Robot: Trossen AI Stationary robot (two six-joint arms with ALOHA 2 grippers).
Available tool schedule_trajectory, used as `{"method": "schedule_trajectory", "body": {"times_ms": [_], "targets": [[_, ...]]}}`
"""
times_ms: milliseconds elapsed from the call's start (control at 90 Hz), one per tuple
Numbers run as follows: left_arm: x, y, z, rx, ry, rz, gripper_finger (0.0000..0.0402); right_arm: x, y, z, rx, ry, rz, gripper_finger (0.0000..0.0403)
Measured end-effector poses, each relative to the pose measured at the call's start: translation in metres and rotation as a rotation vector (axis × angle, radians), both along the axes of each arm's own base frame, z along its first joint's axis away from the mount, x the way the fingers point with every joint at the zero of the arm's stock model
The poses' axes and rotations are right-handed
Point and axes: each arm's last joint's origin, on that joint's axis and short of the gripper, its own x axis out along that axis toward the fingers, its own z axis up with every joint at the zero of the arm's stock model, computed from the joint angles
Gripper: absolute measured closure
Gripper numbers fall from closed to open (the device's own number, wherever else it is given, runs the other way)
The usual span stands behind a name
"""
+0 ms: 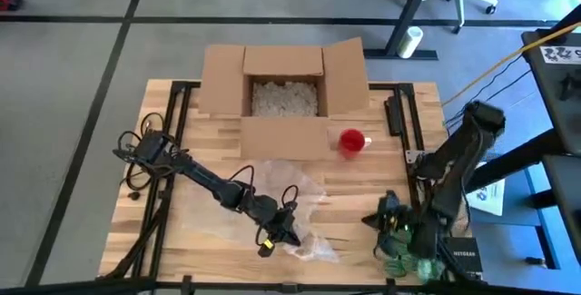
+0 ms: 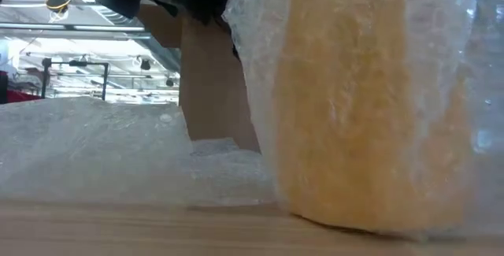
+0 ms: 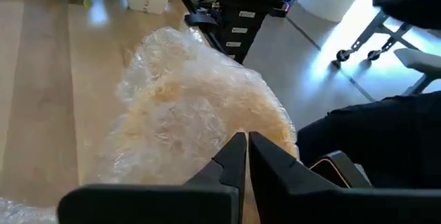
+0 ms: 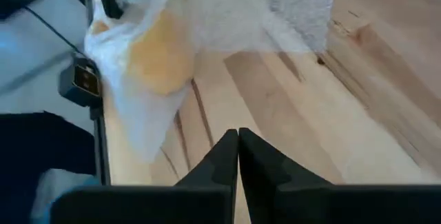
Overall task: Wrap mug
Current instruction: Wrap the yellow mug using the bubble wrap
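Cardboard box (image 1: 283,86) holds pale packing fill (image 1: 283,97); red mug (image 1: 352,141) stands beside it.

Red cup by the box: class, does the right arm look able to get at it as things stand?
Probably yes. The red cup stands alone on bare wood on the right arm's side; the right gripper, shut and empty, has nothing between them.

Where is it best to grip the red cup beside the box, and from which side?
Probably the rim of the red cup, from straight above: it seems to stand upright with its mouth open. The cardboard box crowds one side.
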Motion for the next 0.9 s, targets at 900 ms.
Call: {"method": "schedule_trajectory", "body": {"times_ms": [900], "targets": [[0.009, 0.022, 0.002, -0.025, -0.003, 0.09, 0.0402, 0.068, 0.014, -0.04, 0.15, -0.115, 0.291, 0.0403]]}}
